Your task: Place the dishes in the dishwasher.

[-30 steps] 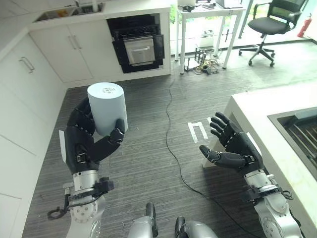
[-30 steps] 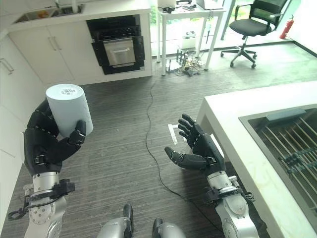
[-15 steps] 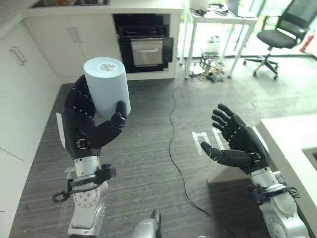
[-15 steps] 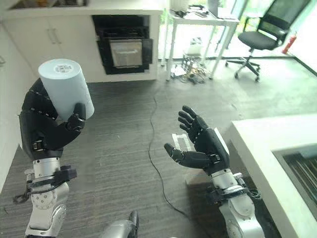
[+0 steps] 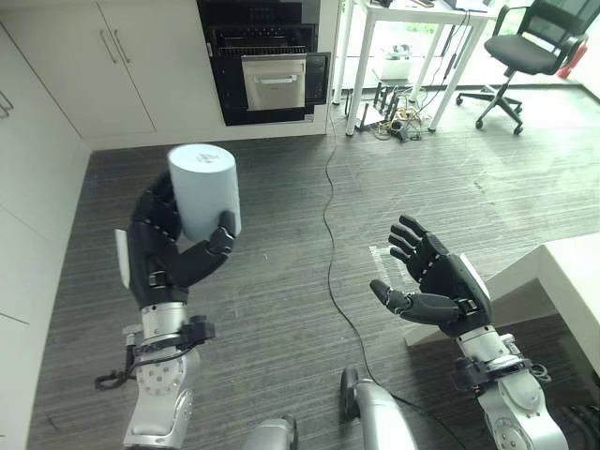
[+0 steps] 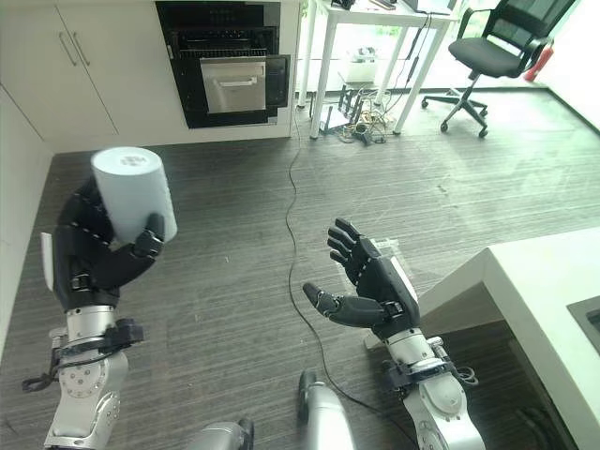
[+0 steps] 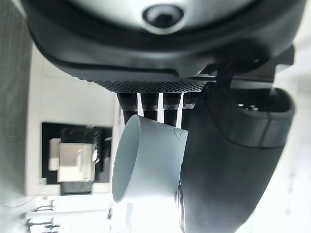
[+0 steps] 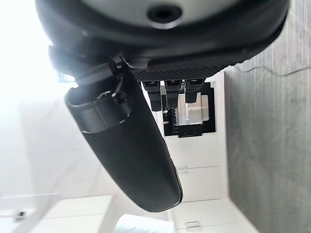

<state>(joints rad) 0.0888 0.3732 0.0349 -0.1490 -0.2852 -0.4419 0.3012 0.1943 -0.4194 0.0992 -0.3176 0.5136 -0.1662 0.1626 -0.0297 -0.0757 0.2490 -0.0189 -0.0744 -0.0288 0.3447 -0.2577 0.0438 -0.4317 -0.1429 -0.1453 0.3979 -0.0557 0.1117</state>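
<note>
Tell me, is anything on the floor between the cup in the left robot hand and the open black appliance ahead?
Nothing solid shows. The left robot hand grips the pale cup upside down; bare floor runs to the appliance. Only a thin black cable trails to the right of that line. The right robot hand is open.

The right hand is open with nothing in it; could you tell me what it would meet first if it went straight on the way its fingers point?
Probably nothing close: the right hand points toward the dishwasher across bare floor; depth is uncertain.
</note>
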